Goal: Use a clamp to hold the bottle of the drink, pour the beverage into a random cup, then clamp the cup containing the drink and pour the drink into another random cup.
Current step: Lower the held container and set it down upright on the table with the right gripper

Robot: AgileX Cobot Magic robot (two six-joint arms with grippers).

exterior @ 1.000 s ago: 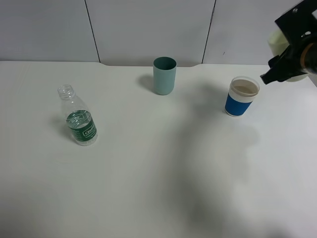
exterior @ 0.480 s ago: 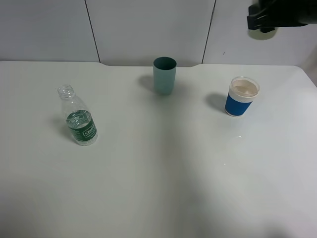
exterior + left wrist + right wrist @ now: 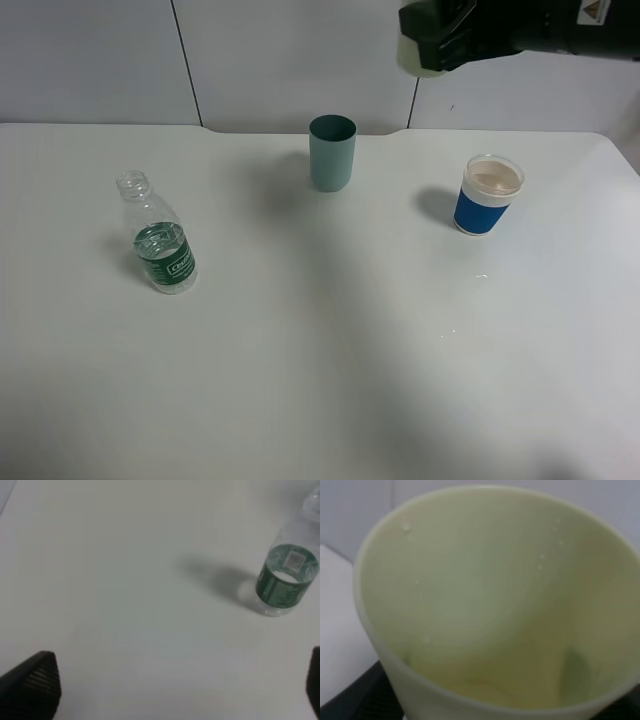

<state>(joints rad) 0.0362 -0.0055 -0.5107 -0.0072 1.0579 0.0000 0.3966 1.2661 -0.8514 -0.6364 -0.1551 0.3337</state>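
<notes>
Gripping the yellow-green cup in my right claw, high at one o'clock, seemingly drained; the blue-banded cup at three o'clock appears filled. Next: set mine on the worktop.

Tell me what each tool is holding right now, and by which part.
The right tool holds the yellow-green cup; the grip's place on it is hidden. The left tool is open, holding nothing.

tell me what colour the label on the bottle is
Dark green with white lettering on the bottle, clearest in the exterior high view.
</notes>
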